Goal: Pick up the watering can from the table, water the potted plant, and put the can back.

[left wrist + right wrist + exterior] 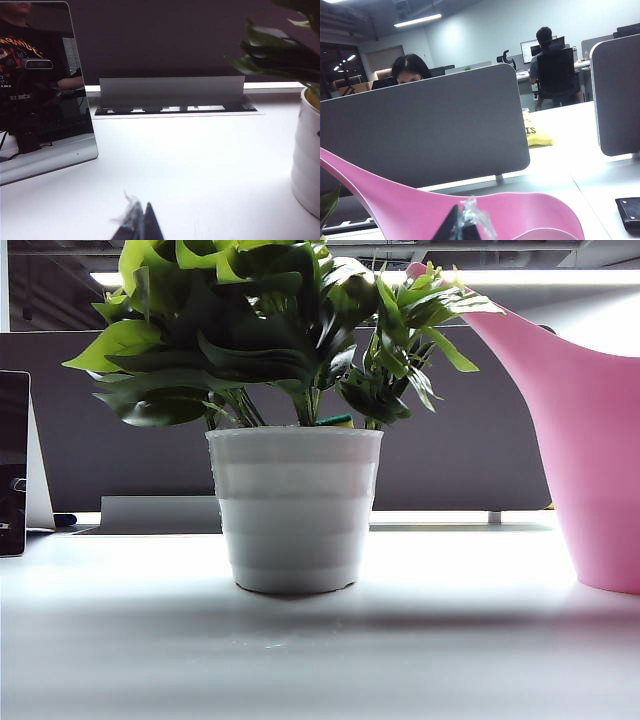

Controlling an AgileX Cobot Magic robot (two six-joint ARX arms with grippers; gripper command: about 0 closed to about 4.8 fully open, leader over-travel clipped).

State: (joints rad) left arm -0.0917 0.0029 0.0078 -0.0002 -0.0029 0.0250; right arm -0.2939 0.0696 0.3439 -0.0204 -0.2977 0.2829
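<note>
While the right gripper (462,227) is hanging just above the watering can (598,450), its fingers (451,226) are pressing together on nothing but a scrap of clear wrapping, and the left gripper (137,226) is sitting low over the bare table (420,640), fingers likewise closed and empty. The can, smooth glossy pink plastic, is standing on the table's right side, its long tapering spout (380,197) sweeping toward the leaves. It is probably light and stiff when empty, though slippery on its curved walls and prone to sloshing if filled; no handle is showing, so the open rim (547,232) looks the likeliest hold. Beside it, at mid-table, the potted plant (295,505) is rising from a white, ribbed, tapered pot, broad leaves glossy. Beyond, a grey partition (440,460) is closing off the table.
</note>
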